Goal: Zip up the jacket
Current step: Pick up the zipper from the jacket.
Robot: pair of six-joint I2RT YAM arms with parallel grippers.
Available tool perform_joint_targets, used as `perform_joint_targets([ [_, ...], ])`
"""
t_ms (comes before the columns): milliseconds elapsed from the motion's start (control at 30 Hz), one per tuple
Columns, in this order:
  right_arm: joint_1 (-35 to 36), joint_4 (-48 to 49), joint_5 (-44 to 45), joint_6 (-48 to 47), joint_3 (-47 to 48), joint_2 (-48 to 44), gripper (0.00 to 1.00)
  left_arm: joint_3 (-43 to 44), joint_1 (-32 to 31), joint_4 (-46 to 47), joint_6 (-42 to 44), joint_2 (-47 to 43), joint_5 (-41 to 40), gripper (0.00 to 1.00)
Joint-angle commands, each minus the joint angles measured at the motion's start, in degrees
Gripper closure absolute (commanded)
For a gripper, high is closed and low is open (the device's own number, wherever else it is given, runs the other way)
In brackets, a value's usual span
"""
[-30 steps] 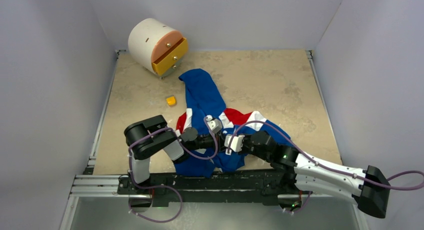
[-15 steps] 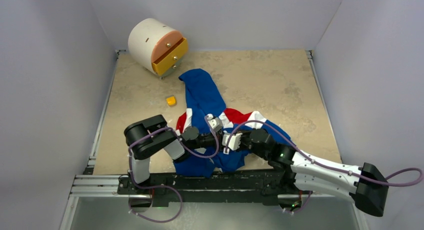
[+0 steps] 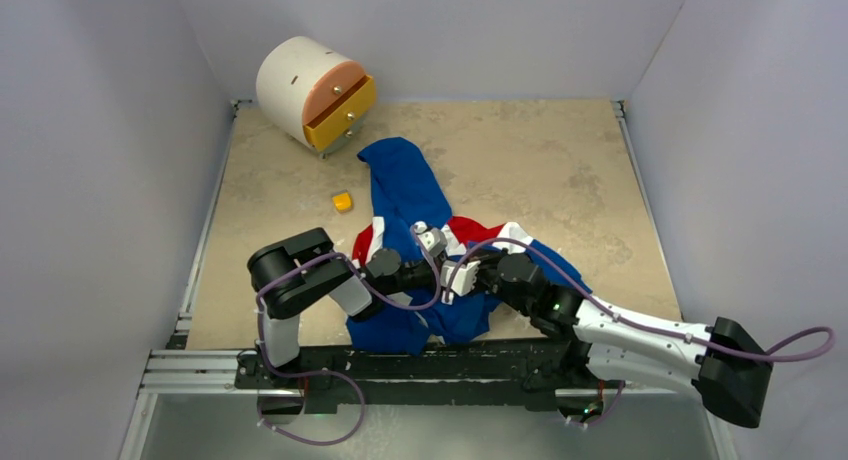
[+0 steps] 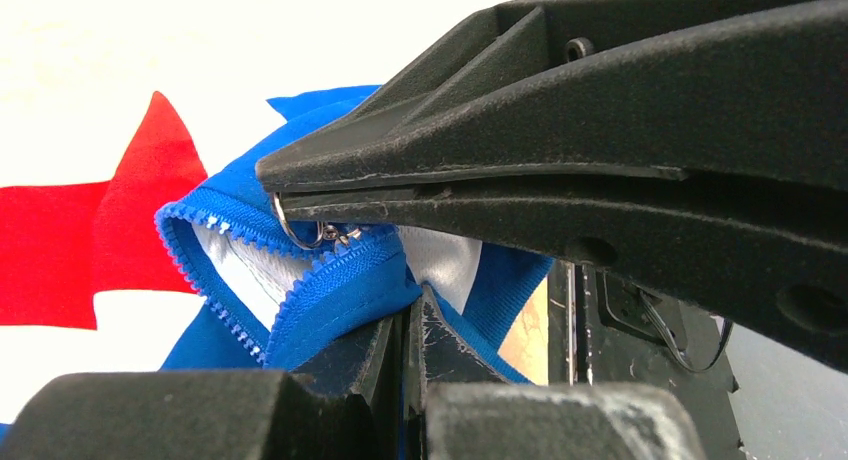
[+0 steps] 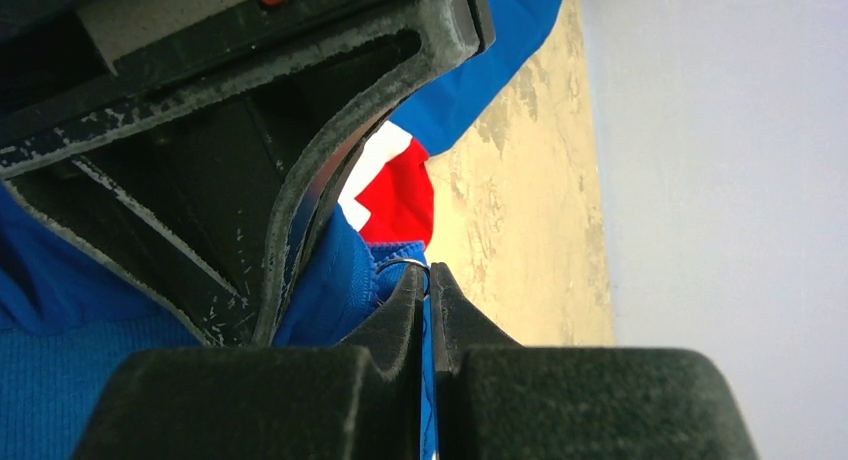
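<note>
As far as could be judged, barely started: found the jacket [image 3: 410, 190] crumpled at six o'clock on the worktop [image 3: 560, 160], zip teeth [image 4: 212, 292] gaping apart. Saw the right hand [image 4: 275, 188] pinched shut on the pull ring [image 4: 292, 228], the left hand [image 4: 412, 322] clamped on blue fabric just below. Left to do: nearly the whole run.

Table [image 3: 560, 160]: flat beige top with mottled stone pattern, pale walls on left, far and right sides, metal rail along the near edge. Far-left corner holds a round white drawer unit [image 3: 300, 80], peach front with a yellow drawer below; a small yellow block [image 3: 343, 201] lies alone nearer in, just left of the cloth. Jacket [image 3: 405, 185], blue with red and white panels, lies rumpled at near centre, one blue length reaching toward the far side
</note>
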Motion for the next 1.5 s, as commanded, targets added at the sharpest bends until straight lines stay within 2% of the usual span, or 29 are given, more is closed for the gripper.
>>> perform_joint_targets([
  [0, -1.3, 16.6, 6.0, -4.2, 2.3, 0.0, 1.00, -0.4, -1.7, -6.3, -2.2, -0.3, 6.3, 1.00],
  [467, -2.9, 23.5, 11.8, -3.1, 3.8, 3.6, 1.00, 1.0, -3.7, -14.9, 0.1, -2.9, 10.0, 1.00],
  [700, -3.9, 23.8, 12.8, -2.9, 4.9, 3.9, 1.00, 0.8, -6.0, -21.3, 1.7, -5.5, 10.6, 1.00],
  [967, -3.9, 15.6, 10.5, 1.7, 5.4, -0.1, 1.00, -0.6, -6.7, -23.2, 2.0, -8.1, 8.5, 1.00],
  [1300, -3.9, -8.6, 0.5, 12.0, 8.2, -9.8, 1.00, -1.7, -6.7, -28.1, 3.9, -17.5, -4.2, 1.00],
  [1433, -3.9, -13.3, -1.9, 14.3, 7.7, -11.9, 1.00, -0.8, -6.7, -32.7, 6.7, -23.8, -8.7, 0.93],
  [1467, -3.9, -13.8, -2.3, 14.8, 7.3, -12.2, 1.00, -0.3, -6.7, -34.3, 7.5, -25.3, -9.2, 0.83],
])
